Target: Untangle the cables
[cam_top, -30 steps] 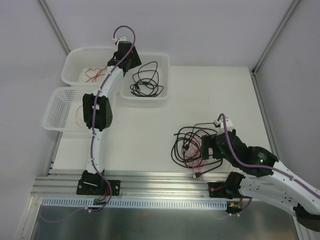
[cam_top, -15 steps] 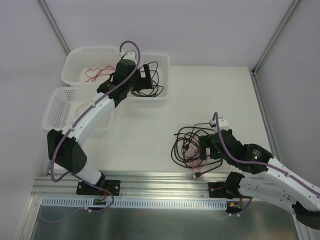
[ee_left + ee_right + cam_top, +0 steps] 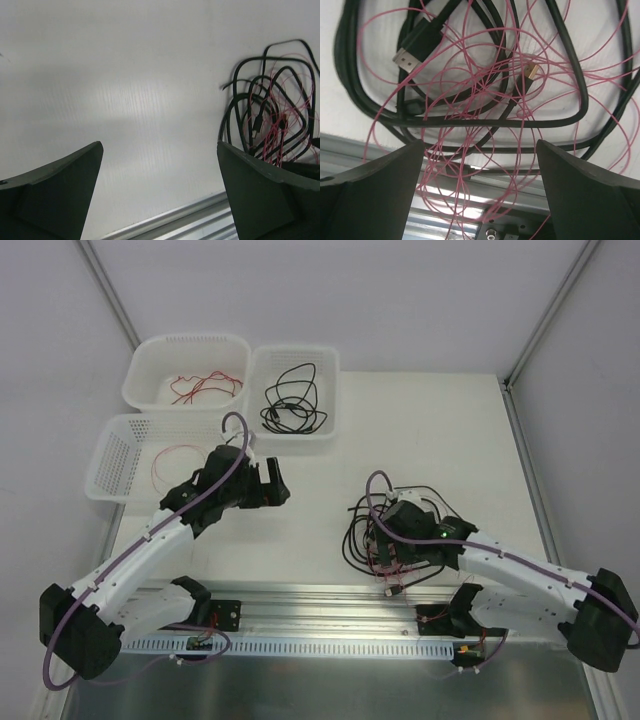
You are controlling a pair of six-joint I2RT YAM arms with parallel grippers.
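Right jaws apart over tangle; left jaws apart, empty; pinch one black cable clear of red wires; lift slowly.

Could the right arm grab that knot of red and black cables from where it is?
Probably yes: the right gripper hangs open directly above the tangled cables, nothing lying between them, though the intertwined loops may come up together.

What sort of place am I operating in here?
Probably a lab test cell: a bare white table boxed in by plain panels, a metal rail at its near edge, and plastic baskets holding sorted cables.
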